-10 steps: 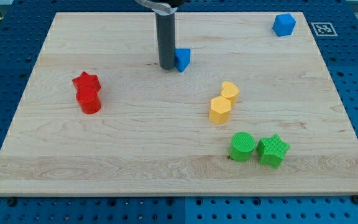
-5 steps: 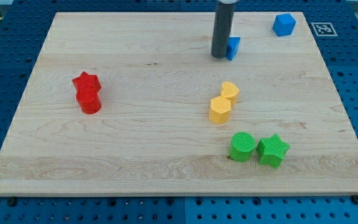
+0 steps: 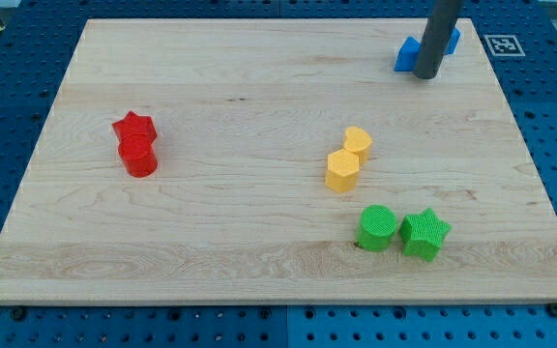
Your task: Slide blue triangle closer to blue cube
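Observation:
The blue triangle (image 3: 408, 56) lies near the board's top right corner. My tip (image 3: 426, 75) stands just right of it, touching or nearly touching its right side. The dark rod leans up to the view's top and covers most of the blue cube (image 3: 454, 39), of which only a sliver shows at the rod's right edge. The triangle and the cube are close together, with the rod between them.
A red star (image 3: 133, 126) and a red cylinder (image 3: 140, 158) sit together at the left. Two yellow blocks (image 3: 358, 142) (image 3: 341, 171) sit right of centre. A green cylinder (image 3: 377, 228) and a green star (image 3: 425, 235) lie below them. The board's top edge is close to the tip.
The blue triangle has slid right and up, from the board's top middle to beside the blue cube. My tip moved with it and now stands on the triangle's right instead of its left.

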### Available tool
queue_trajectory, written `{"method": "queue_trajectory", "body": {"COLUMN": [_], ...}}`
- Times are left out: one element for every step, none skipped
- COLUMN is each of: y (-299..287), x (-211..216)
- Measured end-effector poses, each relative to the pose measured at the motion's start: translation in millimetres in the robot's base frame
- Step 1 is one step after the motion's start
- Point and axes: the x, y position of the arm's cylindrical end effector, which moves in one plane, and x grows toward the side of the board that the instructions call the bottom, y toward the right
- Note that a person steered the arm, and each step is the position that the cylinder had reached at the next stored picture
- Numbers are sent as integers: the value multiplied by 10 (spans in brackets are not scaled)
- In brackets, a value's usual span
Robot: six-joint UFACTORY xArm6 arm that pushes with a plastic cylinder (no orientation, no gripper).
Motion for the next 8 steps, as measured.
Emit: {"method": "queue_trajectory", "body": {"y": [-195,-335,-416,-418,-418,-417,-290,-77], "x": [-18,-143,-310,-440,-491,-492,-499,-538]}}
